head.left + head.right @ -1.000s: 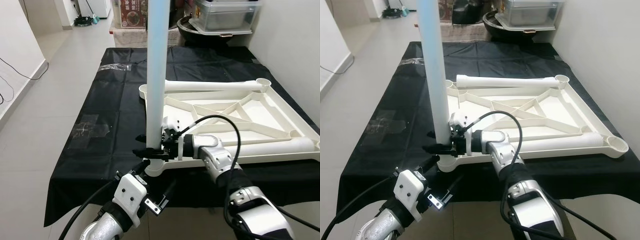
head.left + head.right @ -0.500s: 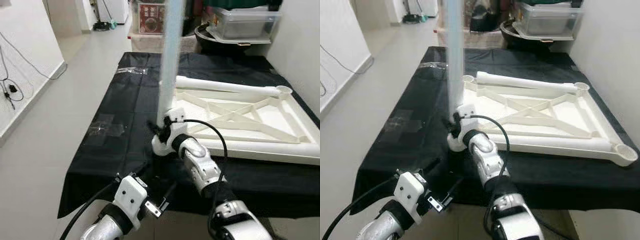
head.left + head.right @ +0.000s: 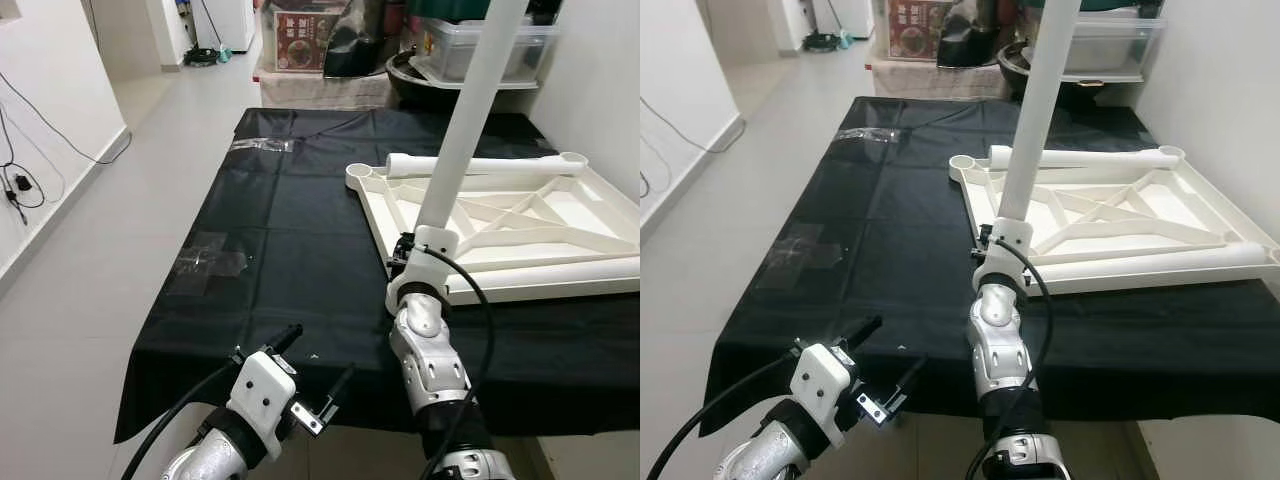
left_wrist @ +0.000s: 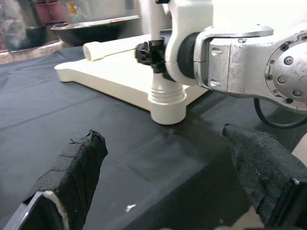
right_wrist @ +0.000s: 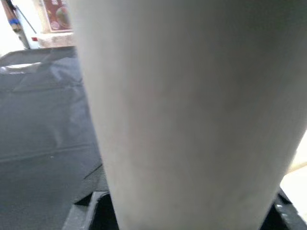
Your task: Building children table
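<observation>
Step in hand, by judgement: seating a leg (image 3: 470, 110) in the near corner socket (image 4: 166, 101) of the upturned white tabletop (image 3: 560, 225) on the black-covered table (image 3: 290, 230).

Right end effector (image 4: 152, 51): clamped on the leg just above the socket. Leg leans; bring upright, then press straight down.

Left end effector (image 4: 168, 167): spread wide, low at the near table edge. Brace the socket corner against sliding.

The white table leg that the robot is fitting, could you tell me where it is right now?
The white table leg stands nearly upright, leaning slightly, at the near left corner socket of the upturned tabletop on the black cloth, with the right gripper at its base.
</observation>
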{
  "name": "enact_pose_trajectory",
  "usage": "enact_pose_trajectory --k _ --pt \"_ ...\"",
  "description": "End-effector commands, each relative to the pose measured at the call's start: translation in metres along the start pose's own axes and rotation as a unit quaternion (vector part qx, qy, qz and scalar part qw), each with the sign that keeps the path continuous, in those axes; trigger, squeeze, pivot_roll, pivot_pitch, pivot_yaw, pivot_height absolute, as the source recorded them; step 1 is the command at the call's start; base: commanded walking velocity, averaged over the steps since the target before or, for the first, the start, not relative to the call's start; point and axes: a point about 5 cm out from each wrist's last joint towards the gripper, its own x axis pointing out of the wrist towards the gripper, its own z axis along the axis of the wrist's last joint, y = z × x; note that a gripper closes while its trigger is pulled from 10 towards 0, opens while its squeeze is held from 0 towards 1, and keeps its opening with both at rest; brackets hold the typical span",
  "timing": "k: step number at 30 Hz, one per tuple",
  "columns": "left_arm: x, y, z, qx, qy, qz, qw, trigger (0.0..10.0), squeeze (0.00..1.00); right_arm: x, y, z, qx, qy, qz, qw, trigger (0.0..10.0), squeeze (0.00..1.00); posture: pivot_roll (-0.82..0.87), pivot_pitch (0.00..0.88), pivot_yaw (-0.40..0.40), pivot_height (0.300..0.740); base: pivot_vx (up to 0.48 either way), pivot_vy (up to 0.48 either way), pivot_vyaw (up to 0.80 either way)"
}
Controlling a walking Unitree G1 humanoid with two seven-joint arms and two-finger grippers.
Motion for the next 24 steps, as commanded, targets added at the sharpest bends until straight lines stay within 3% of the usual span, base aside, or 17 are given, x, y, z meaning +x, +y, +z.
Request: enact_pose_trajectory --k 1,3,8,9,10,11,12,13,14,15,16,17,20,21,22,23,24 --pt "-0.001 -0.001 -0.005 0.0 0.013 -0.001 1.0 10.0 0.0 -0.024 0.041 -0.015 0.082 0.045 0.036 0.995 10.0 1.0 0.14 0.086 -0.036 0.74 0.0 0.0 0.0" --pt "-0.001 -0.001 -0.005 0.0 0.013 -0.001 1.0 10.0 0.0 -0.026 0.043 -0.01 0.078 0.029 0.052 0.995 10.0 0.91 0.14 0.087 -0.037 0.74 0.0 0.0 0.0" --pt "-0.001 -0.001 -0.005 0.0 0.013 0.0 1.0 10.0 0.0 -0.024 0.043 -0.007 0.074 0.014 0.072 0.995 10.0 0.91 0.13 0.087 -0.037 0.74 0.0 0.0 0.0" --pt "-0.001 0.0 -0.006 0.0 0.013 0.0 1.0 10.0 0.0 -0.022 0.048 -0.004 0.087 0.005 0.156 0.984 10.0 0.0 0.13 0.086 -0.032 0.74 0.0 0.0 0.0" --pt "-0.001 0.0 -0.006 0.001 0.014 -0.001 1.0 10.0 0.0 -0.021 0.051 -0.001 0.091 -0.003 0.253 0.963 10.0 0.0 0.13 0.084 -0.034 0.74 0.0 0.0 0.0" --pt "-0.001 0.0 -0.006 0.001 0.014 -0.001 1.0 10.0 0.0 -0.021 0.051 -0.001 0.091 -0.003 0.253 0.963 10.0 0.0 0.13 0.084 -0.034 0.74 0.0 0.0 0.0" --pt "-0.001 0.001 -0.006 0.001 0.014 -0.001 1.0 10.0 0.0 -0.023 0.053 -0.001 0.094 0.009 0.36 0.928 10.0 0.0 0.13 0.084 -0.033 0.74 0.0 0.0 0.0" --pt "-0.001 0.001 -0.006 0.001 0.014 -0.001 1.0 10.0 0.0 -0.023 0.053 -0.001 0.094 0.009 0.36 0.928 10.0 0.0 0.13 0.084 -0.033 0.74 0.0 0.0 0.0" --pt "-0.001 0.001 -0.006 0.001 0.014 -0.001 1.0 10.0 0.0 -0.027 0.052 -0.001 0.087 0.022 0.449 0.889 10.0 0.0 0.13 0.085 -0.033 0.74 0.0 0.0 0.0" --pt "-0.001 0.001 -0.006 0.001 0.014 -0.001 1.0 10.0 0.0 -0.027 0.052 -0.001 0.087 0.022 0.449 0.889 10.0 0.0 0.13 0.085 -0.033 0.74 0.0 0.0 0.0" --pt "0.0 0.001 -0.006 0.002 0.013 -0.002 1.0 10.0 0.0 -0.03 0.05 -0.001 0.069 0.039 0.527 0.846 10.0 0.0 0.13 0.085 -0.033 0.74 0.0 0.0 0.0" --pt "0.0 0.001 -0.006 0.002 0.013 -0.002 1.0 10.0 0.0 -0.032 0.048 -0.001 0.058 0.051 0.57 0.818 10.0 0.0 0.13 0.085 -0.033 0.74 0.0 0.0 0.0" --pt "0.0 0.001 -0.006 0.002 0.013 -0.002 1.0 10.0 0.0 -0.032 0.048 -0.001 0.058 0.051 0.57 0.818 10.0 0.0 0.13 0.085 -0.033 0.74 0.0 0.0 0.0" --pt "0.0 0.001 -0.005 0.002 0.012 -0.002 1.0 10.0 0.0 -0.032 0.048 -0.001 0.04 0.064 0.612 0.787 10.0 0.0 0.14 0.084 -0.034 0.74 0.0 0.0 0.0" --pt "0.0 0.001 -0.005 0.002 0.012 -0.002 1.0 10.0 0.0 -0.032 0.048 -0.001 0.04 0.064 0.612 0.787 10.0 0.0 0.14 0.084 -0.034 0.74 0.0 0.0 0.0" --pt "0.0 0.0 -0.005 0.003 0.012 -0.001 1.0 10.0 0.0 -0.03 0.05 -0.001 0.016 0.08 0.649 0.756 10.0 0.0 0.15 0.087 -0.039 0.74 0.0 0.0 0.0" --pt "0.0 0.0 -0.005 0.003 0.012 -0.001 1.0 10.0 0.0 -0.03 0.05 -0.001 0.016 0.08 0.649 0.756 10.0 0.0 0.15 0.087 -0.039 0.74 0.0 0.0 0.0"
